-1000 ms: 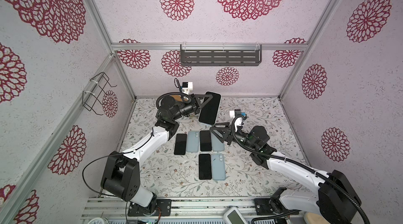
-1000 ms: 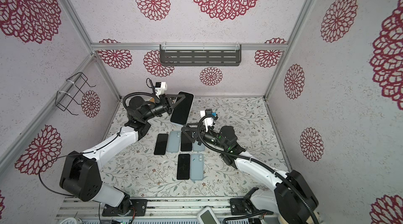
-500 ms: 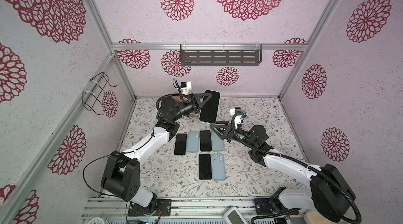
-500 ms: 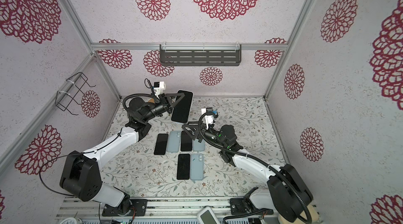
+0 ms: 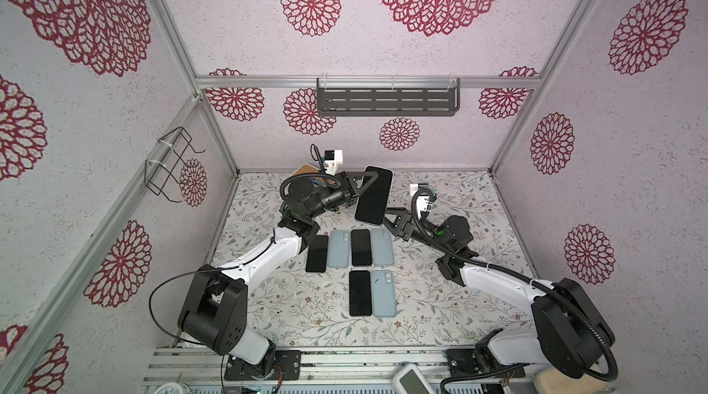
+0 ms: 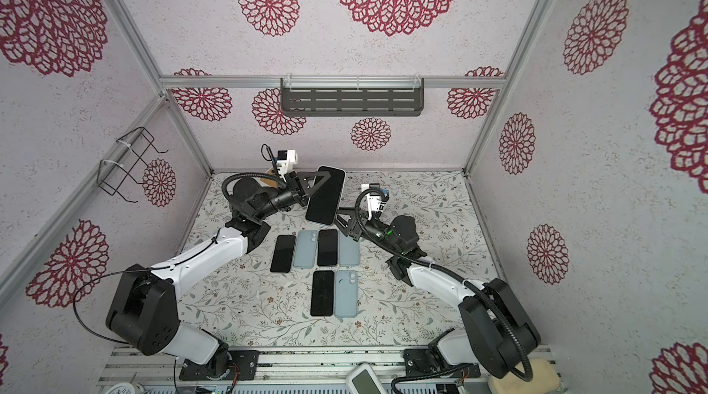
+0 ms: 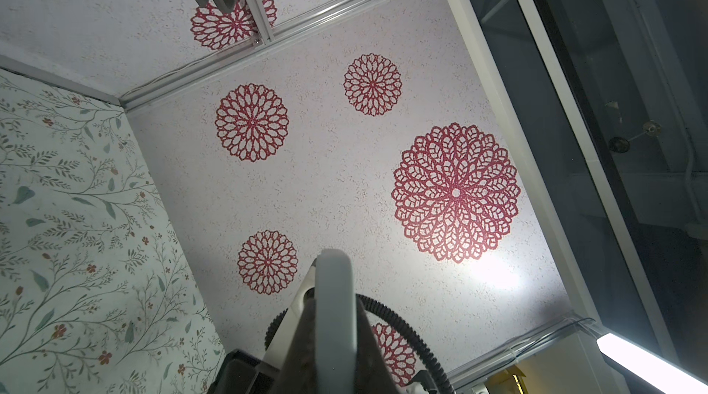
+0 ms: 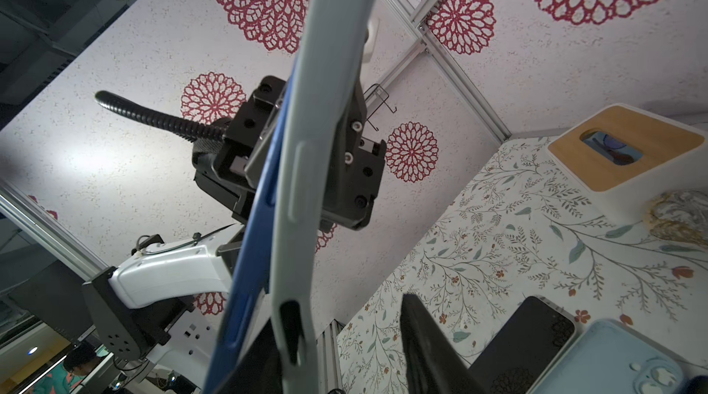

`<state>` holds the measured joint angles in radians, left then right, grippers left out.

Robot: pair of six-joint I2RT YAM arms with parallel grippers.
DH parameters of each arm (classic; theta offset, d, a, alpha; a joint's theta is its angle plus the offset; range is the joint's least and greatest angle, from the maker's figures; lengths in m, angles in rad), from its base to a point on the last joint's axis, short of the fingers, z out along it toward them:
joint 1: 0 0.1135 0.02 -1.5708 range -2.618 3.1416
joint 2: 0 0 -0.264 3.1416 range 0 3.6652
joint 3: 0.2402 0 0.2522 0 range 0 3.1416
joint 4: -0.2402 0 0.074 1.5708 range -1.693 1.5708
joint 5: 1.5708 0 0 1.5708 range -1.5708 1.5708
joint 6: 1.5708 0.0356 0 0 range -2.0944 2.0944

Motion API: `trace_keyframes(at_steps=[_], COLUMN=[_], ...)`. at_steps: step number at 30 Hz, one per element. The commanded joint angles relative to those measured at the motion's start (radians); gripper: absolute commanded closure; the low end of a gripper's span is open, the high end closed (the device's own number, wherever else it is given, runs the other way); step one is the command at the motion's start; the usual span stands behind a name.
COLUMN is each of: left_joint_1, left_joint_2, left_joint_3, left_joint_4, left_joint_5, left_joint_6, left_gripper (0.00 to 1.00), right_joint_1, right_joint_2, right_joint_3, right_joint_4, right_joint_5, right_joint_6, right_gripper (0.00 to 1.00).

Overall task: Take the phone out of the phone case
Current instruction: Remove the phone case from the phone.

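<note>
Phone (image 5: 374,196) hangs above floral tabletop (image 5: 440,296) inside walls (image 5: 383,47) printed with red rosettes.

- You are looking at a floral-printed surface (image 5: 291,307) that carries six flat items in two rows.
- Far row, starting from the left arm's side: black phone (image 5: 317,254), light-blue case (image 5: 339,248), second black phone (image 5: 361,247), second light-blue case (image 5: 382,248). They lie side by side with their long edges close together.
- Near row: third black phone (image 5: 360,293) lies just beside the third light-blue case (image 5: 383,293).
- Near the back of the surface stands a white box with a wooden lid (image 8: 659,143).
</note>
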<state>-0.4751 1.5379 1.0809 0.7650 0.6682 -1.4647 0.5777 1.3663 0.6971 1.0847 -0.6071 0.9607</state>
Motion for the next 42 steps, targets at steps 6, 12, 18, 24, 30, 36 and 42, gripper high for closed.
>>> trace_keyframes(at_steps=[6, 12, 18, 24, 30, 36, 42], left_joint_1=[-0.001, 0.003, -0.009, -0.015, -0.102, -0.212, -0.310], left_joint_2=[-0.016, -0.011, -0.001, -0.041, -0.114, -0.127, -0.067], left_joint_3=[-0.029, -0.044, -0.050, -0.031, 0.063, 0.154, 0.277], left_joint_4=[0.022, -0.182, -0.274, -0.475, -0.871, -1.119, -1.367], left_joint_5=[-0.023, -0.087, -0.123, -0.192, -0.342, -0.484, -0.672], left_joint_6=[-0.010, 0.092, 0.150, 0.303, 0.638, 0.872, 1.010], left_gripper=[1.00, 0.84, 0.36, 0.16, 0.13, 0.13, 0.21], right_joint_1=[-0.016, -0.014, -0.016, -0.016, -0.016, -0.016, -0.016], right_joint_2=[-0.018, -0.100, -0.134, -0.164, -0.164, -0.146, -0.137], right_joint_3=[0.002, -0.003, -0.048, -0.056, -0.044, -0.045, -0.041], right_joint_4=[0.101, -0.124, -0.187, -0.322, -0.423, -0.446, -0.456], right_joint_5=[0.020, 0.062, 0.080, 0.105, 0.116, 0.113, 0.112], right_joint_6=[0.085, 0.042, 0.054, 0.021, -0.002, -0.002, -0.001], right_gripper=[0.92, 1.00, 1.00, 1.00, 1.00, 1.00, 1.00])
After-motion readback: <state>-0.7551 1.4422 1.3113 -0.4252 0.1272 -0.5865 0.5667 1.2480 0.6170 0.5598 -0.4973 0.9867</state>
